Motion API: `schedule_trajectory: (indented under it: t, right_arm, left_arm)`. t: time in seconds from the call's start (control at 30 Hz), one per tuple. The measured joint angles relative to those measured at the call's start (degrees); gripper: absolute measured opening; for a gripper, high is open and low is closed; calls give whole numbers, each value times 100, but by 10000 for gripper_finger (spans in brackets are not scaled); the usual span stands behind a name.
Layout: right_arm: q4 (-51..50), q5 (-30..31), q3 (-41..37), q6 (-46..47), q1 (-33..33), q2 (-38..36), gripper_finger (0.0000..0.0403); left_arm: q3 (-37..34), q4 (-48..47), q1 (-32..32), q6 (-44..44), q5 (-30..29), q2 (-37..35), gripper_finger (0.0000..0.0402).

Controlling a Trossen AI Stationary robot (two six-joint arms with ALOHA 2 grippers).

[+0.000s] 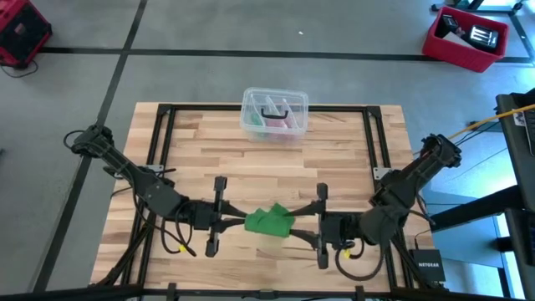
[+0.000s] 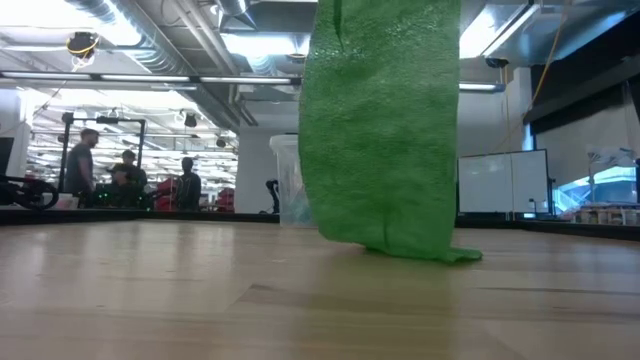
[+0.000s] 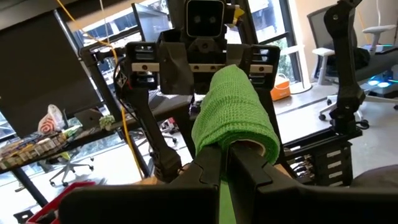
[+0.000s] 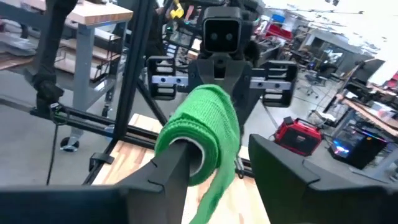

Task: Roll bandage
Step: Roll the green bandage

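Here a wooden table with a black frame carries a clear box at its far middle; pink and dark items lie inside, too small to identify. On the grey floor beyond, a red crate sits far right and part of a red case far left, cut by the edge. In the low view, people stand far back under ceiling lights.

Near the front edge, the two arms meet head-on. The left gripper is clenched on the rolled end of the bandage, its fingers pressed together into the roll's core. The right gripper is closing, jaws parted either side of the same roll, one finger touching its open end.

The bandage is held above the table between the grippers, its loose tail hanging down to the wood. In the low view that tail hides part of the box.
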Motion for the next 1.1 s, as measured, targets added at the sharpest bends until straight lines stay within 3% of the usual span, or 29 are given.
schedule_trajectory:
  t: [0.13,0.33,0.43,0.5,0.63,0.87,1.1]
  right_arm:
    - [-32,-126,0,-37,-93,31,132]
    - [-30,-78,3,-75,-109,41,18]
    - [-29,72,4,-67,-107,44,31]
    - [-29,200,4,-43,-103,40,34]
    - [27,606,11,-175,59,-22,15]
    - [8,942,241,-359,345,-24,21]
    - [1,967,243,-380,332,-22,15]
  left_arm:
    - [-2,-1,14,-4,-22,15,2]
    - [-2,2,7,-31,-19,22,2]
    - [-2,12,20,-68,-77,16,2]
    - [27,6,7,-158,-424,-2,13]
    - [81,-14,-169,-188,-961,-187,67]
    - [105,-1293,-380,-968,-1005,-416,149]
    - [94,-1182,37,-1396,-879,45,162]
